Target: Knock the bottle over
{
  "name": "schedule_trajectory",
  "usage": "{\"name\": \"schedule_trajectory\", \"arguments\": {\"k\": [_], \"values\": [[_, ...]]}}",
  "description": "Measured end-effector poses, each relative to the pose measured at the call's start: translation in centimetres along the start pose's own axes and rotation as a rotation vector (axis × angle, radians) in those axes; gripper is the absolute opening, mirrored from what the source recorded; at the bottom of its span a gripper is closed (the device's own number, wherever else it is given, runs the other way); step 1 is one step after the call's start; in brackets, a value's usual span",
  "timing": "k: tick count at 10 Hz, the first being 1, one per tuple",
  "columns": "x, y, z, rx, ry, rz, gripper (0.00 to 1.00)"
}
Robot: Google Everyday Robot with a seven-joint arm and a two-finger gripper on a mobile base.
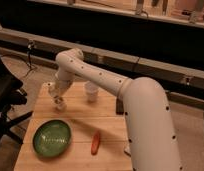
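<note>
Tool (57, 96) at far-left bench (80, 125) corner, jaw state unclear. Bottle (60, 104) directly below tool; cup (91, 92) right. Risk: bottle slides off edge.

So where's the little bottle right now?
In the camera view the bottle stands at the table's back left, right by the gripper, left of the white cup and behind the green bowl.

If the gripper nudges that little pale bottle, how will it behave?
The bottle looks slim and upright, so a sideways push from the gripper right above it would probably tip it rather than slide it. It seems small and likely light; once down, it may roll across the wooden table.
</note>
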Motion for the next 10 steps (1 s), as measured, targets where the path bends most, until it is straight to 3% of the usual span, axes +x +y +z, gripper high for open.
{"name": "schedule_trajectory", "arguments": {"k": [4, 6, 10], "values": [[-0.6, -4.7, 2.0, 0.019, -0.034, -0.065, 0.04], [-1.1, -4.6, 2.3, 0.01, -0.026, -0.049, 0.0], [0.5, -1.8, 1.0, 0.006, -0.023, -0.054, 0.0]]}}
